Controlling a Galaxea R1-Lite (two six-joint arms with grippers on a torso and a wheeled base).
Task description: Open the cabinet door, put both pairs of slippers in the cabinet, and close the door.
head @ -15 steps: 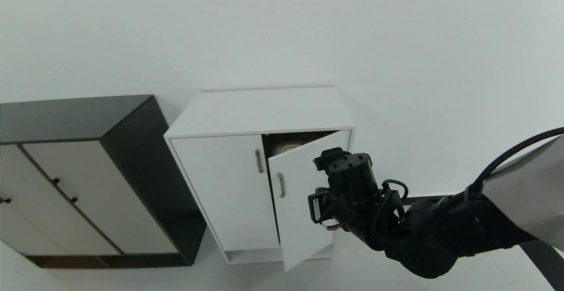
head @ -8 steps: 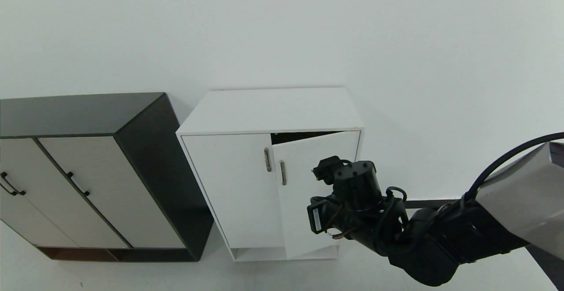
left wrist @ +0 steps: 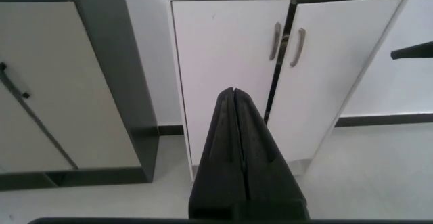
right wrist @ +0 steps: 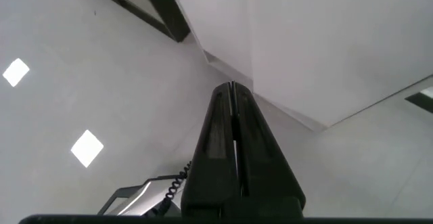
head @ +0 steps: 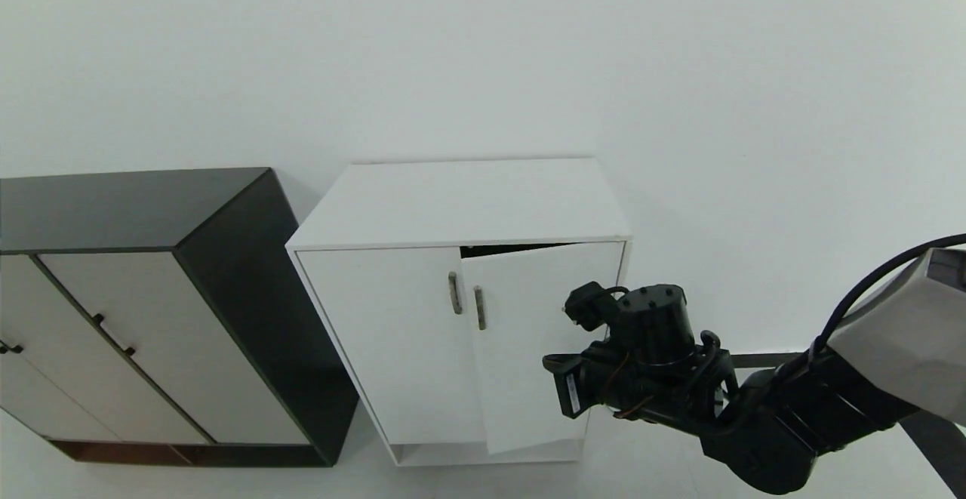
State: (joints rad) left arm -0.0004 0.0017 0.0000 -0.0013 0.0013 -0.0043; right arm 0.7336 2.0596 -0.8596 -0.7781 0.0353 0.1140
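The white cabinet [head: 460,204] stands against the wall with its left door [head: 392,340] shut. Its right door [head: 536,348] is ajar by a narrow gap at the top, and a dark slit shows behind it. Each door has a small metal handle [head: 479,308] near the middle seam. My right arm's wrist [head: 649,333] hangs in front of the right door's outer face. My right gripper [right wrist: 232,85] is shut and empty, pointing at the white door panel [right wrist: 338,41] low down. My left gripper [left wrist: 233,92] is shut and empty, held back from the cabinet [left wrist: 223,61].
A black cabinet [head: 226,257] with pale doors stands close on the white cabinet's left. The wall runs behind both. Bare grey floor [left wrist: 379,163] lies in front and to the right of the white cabinet.
The right door has swung from well open to almost shut, with my right arm following it. The head camera has also shifted.
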